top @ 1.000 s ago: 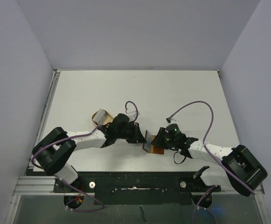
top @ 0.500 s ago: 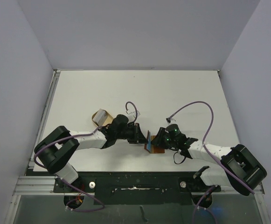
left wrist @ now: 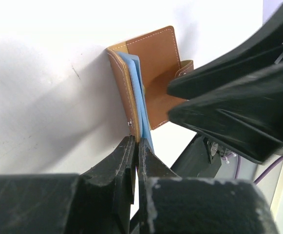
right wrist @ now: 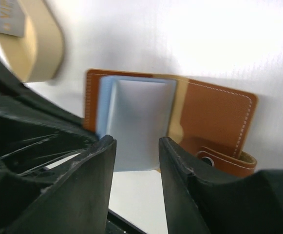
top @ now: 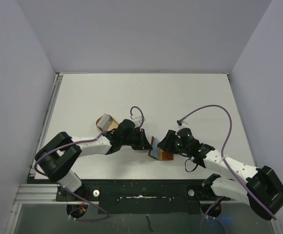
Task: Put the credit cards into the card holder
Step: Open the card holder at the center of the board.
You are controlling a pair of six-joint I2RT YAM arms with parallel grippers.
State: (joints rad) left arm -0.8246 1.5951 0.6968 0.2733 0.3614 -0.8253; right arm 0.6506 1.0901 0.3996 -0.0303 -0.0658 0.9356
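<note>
Top cam: card holder [top: 164, 156] lies open by the worktop's [top: 131, 92] near edge, about mid-width, betw both arms. Its blue plastic sleeves are at its left half. L gripper [top: 143, 141] is on its left side, R gripper [top: 166, 144] over it. Tan tray [top: 106, 122] is left of them, apart.

L wrist: L gripper [left wrist: 137, 148] is pinched fully closed on the card holder's [left wrist: 158, 73] raised flap edge, blue plastic sleeves right against that flap.

R wrist: R gripper [right wrist: 136, 140] jaws are partly apart, straddling the plastic sleeves' near end, no grip I can see. Sleeves sit on the holder's [right wrist: 219, 112] left half. Tray [right wrist: 41, 44] is top left.
</note>
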